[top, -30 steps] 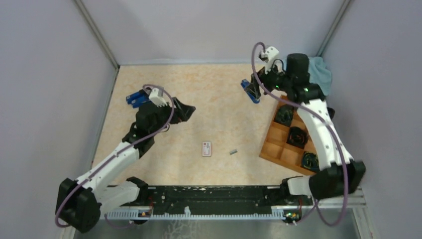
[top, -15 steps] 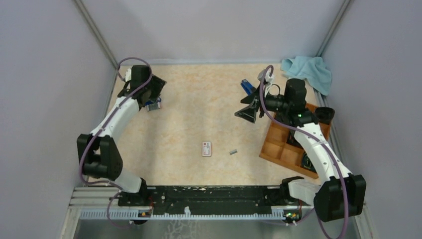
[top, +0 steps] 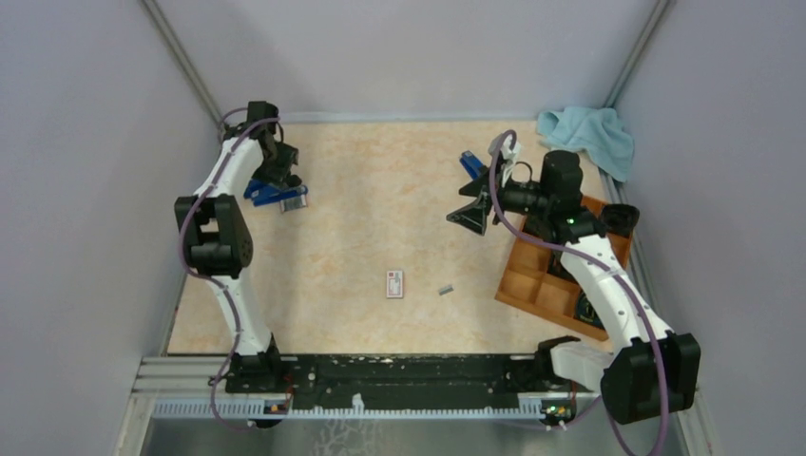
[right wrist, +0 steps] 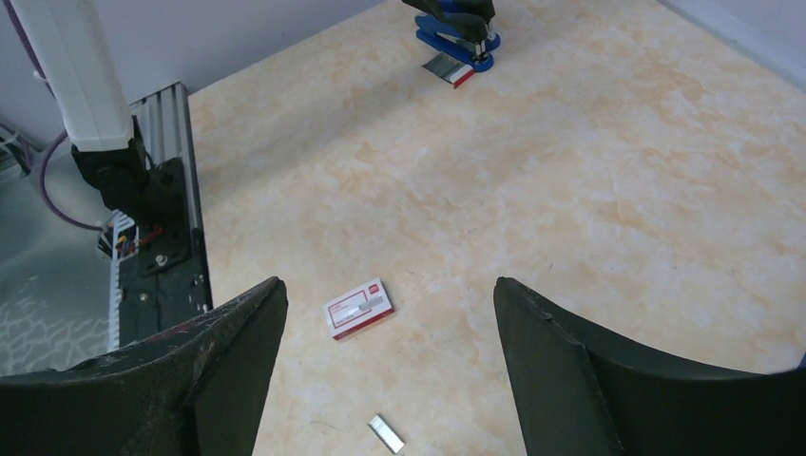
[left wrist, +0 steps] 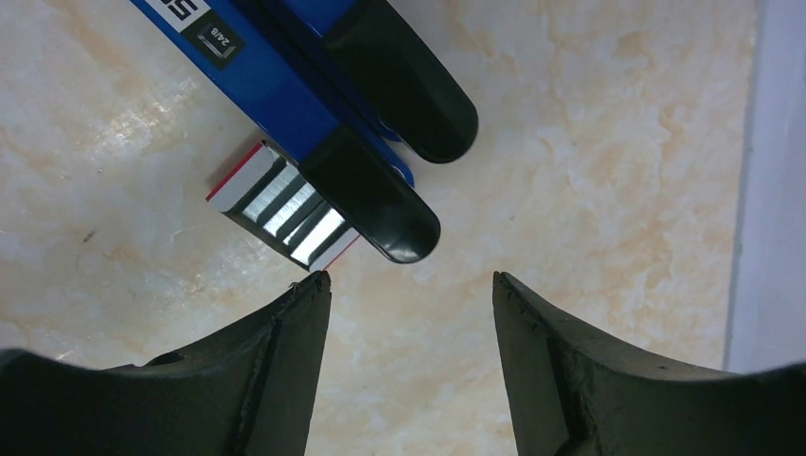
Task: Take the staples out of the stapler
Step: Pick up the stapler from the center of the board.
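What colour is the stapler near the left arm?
The stapler is bright blue with black ends. It shows best in the left wrist view.

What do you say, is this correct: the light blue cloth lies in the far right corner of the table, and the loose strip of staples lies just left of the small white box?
Not quite. The strip of staples lies just right of the small white box, not left of it, as the top view shows. The light blue cloth does lie in the far right corner.
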Action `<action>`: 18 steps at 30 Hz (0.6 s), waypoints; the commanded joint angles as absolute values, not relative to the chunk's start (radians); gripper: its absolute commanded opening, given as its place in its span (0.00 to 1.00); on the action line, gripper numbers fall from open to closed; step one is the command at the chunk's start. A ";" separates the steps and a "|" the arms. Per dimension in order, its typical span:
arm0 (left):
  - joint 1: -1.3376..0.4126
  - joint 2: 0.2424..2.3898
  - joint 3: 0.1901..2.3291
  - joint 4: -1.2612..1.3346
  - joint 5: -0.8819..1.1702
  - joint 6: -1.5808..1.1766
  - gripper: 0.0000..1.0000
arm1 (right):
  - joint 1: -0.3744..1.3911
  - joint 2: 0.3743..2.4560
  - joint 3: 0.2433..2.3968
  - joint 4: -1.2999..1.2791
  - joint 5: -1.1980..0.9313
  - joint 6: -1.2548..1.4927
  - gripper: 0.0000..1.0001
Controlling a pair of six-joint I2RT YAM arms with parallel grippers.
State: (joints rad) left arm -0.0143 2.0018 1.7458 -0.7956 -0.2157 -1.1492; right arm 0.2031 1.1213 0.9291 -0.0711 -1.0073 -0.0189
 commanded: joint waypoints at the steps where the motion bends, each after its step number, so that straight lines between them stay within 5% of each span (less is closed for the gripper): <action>1: -0.007 2.055 1.822 -0.913 -0.205 -1.151 0.70 | 0.222 1.117 0.960 -0.074 -0.983 -0.075 0.80; 10: 0.027 2.129 1.832 -0.899 -0.145 -1.171 0.74 | 0.224 1.127 0.952 -0.070 -0.980 -0.084 0.80; 18: 0.044 2.165 1.833 -0.856 -0.125 -1.159 0.67 | 0.229 1.134 0.951 -0.078 -0.974 -0.101 0.80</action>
